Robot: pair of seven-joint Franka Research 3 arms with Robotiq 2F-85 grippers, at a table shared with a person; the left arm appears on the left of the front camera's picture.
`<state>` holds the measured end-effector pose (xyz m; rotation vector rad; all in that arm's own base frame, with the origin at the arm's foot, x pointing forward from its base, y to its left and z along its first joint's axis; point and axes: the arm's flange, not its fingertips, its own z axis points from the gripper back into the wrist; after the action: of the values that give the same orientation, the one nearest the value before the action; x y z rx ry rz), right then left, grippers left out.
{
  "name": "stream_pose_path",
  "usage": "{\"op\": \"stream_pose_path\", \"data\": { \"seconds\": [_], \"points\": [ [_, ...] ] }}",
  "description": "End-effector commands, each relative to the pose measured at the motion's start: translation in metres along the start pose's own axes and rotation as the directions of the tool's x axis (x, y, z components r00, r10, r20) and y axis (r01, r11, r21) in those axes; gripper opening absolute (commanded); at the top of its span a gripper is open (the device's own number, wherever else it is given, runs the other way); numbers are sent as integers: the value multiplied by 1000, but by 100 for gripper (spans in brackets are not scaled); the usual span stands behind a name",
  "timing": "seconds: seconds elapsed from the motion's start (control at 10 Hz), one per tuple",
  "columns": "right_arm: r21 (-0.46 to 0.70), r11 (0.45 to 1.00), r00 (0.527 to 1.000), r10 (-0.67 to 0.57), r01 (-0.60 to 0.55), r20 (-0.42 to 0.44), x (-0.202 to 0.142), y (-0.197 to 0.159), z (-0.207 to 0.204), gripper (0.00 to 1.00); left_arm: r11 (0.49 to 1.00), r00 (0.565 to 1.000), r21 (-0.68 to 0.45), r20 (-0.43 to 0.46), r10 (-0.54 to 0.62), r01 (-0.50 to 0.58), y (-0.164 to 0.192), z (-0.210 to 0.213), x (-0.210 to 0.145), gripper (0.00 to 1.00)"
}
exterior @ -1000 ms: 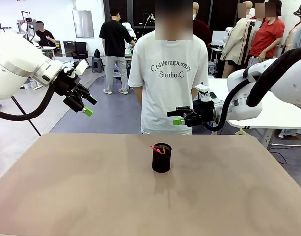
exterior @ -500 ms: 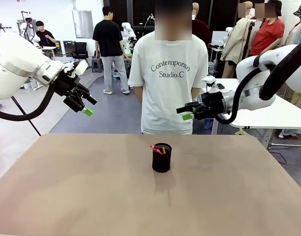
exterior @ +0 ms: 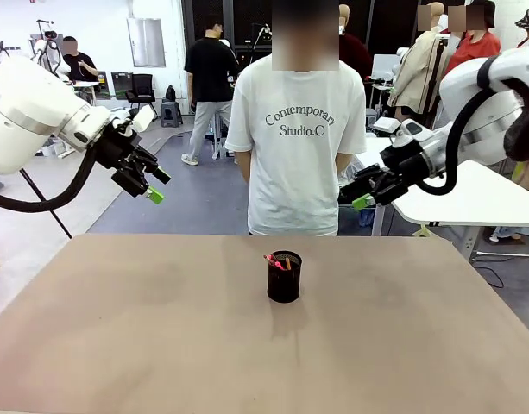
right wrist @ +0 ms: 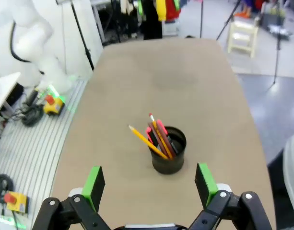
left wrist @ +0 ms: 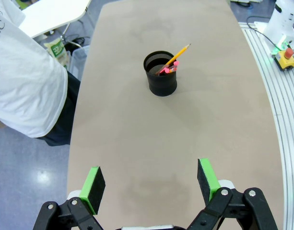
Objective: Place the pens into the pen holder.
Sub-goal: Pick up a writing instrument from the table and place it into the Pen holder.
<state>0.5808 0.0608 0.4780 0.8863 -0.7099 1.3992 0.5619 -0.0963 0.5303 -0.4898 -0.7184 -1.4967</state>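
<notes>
The black pen holder point(exterior: 284, 277) stands upright near the middle of the table, also seen as pen holder point(left wrist: 161, 74) and pen holder point(right wrist: 169, 149). The pens point(right wrist: 157, 135) lean inside it, their ends sticking out above the rim; a yellow one and pink-ended ones show as pens point(left wrist: 171, 64) and pens point(exterior: 276, 261). My left gripper point(exterior: 154, 185) hangs open and empty high over the table's left far corner; its green pads point(left wrist: 94, 184) stand wide apart. My right gripper point(exterior: 357, 195) is open and empty, raised high over the right part of the table, with green pads point(right wrist: 205, 179) spread.
A person in a white T-shirt point(exterior: 297, 129) stands at the far edge of the table, right behind the holder, hands out of sight. The brown table top point(exterior: 160, 328) stretches around the holder. A white table point(exterior: 471, 194) stands at the back right.
My right arm has swung up and to the right, away from the person, gripper still open. The left arm, the holder and the pens have not moved.
</notes>
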Motion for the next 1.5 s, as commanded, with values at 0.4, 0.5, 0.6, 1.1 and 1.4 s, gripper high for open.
{"op": "stream_pose_path", "data": {
  "seconds": [0.4, 0.5, 0.6, 1.1, 1.4],
  "points": [
    [-165, 985, 995, 33, -47, -89, -2, 7, 52, 100, 1000, 1000, 6, -1, 1, -1, 0, 2, 0, 100],
    [-165, 985, 996, 25, -39, -89, -3, 6, 58, 100, 1000, 1000, 6, -1, 1, -1, 0, 2, 0, 100],
    [-167, 985, 996, 21, -35, -86, -5, 6, 61, 100, 1000, 1000, 6, -1, 1, -1, 0, 2, 0, 100],
    [-159, 987, 996, 7, -20, -84, -6, 2, 62, 100, 1000, 1000, 6, -1, 1, -1, 0, 2, 0, 100],
    [-159, 987, 996, 7, -20, -84, -6, 2, 62, 100, 1000, 1000, 6, -1, 1, -1, 0, 2, 0, 100]
  ]
}}
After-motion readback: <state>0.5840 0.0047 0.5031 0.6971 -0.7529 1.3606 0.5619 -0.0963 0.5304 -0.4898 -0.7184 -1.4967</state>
